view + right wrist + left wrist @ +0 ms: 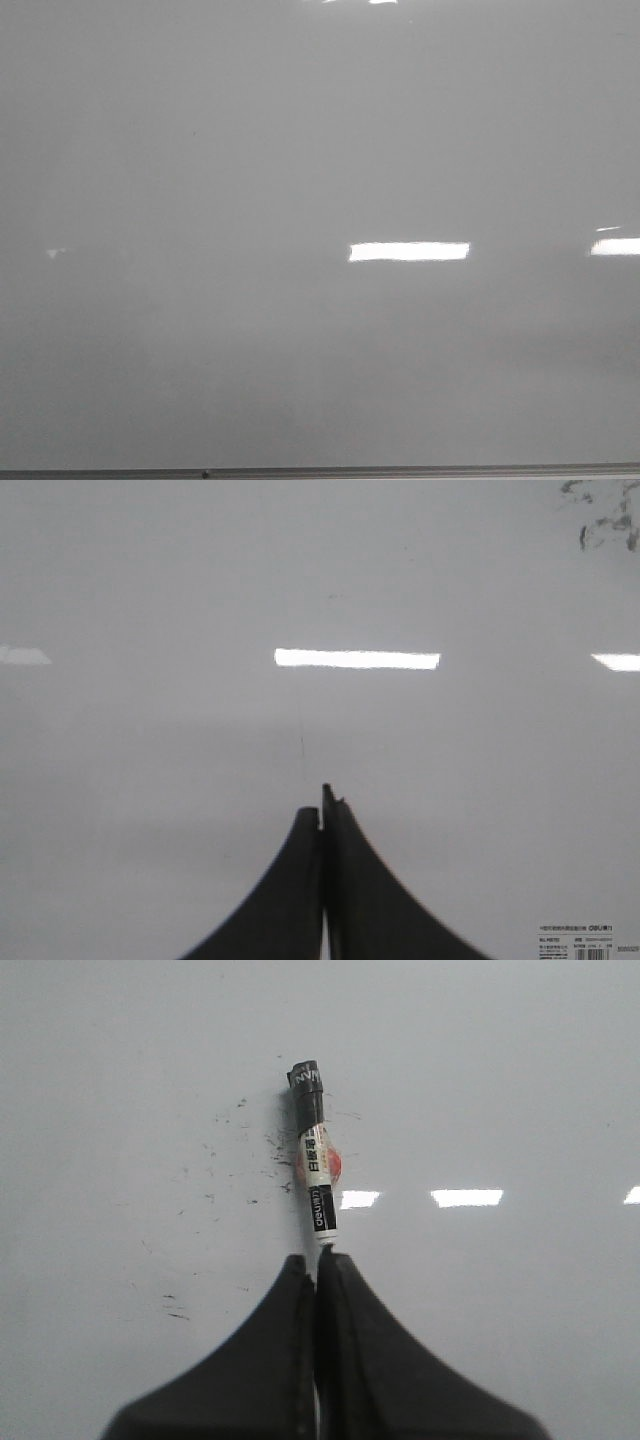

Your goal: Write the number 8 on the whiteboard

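So the whiteboard (pixel 200 330) fills pretty much every view, pale grey and glossy with bright rectangular glare patches (pixel 408 251) across it, and a thin grey frame edge (pixel 320 472) along the bottom in the front view. No drawn 8 shows on the board in any view.

Left gripper (pixel 318 1260) is clenched on a marker (pixel 316 1165), black with a white label, which sticks straight out ahead of the jaws with its far end up against the board as far as I can tell. Off to one side of the marker, ahead of the jaws, there's a scatter of small black ink specks (pixel 215 1170), plus a reddish smudge (pixel 334 1165) right beside the barrel.

Right gripper (pixel 322 805) has its jaws pressed together with nothing between them. A few dark smears (pixel 600 520) sit far ahead and to the side, and a small printed label sticker (pixel 588 942) is close beside the jaws.
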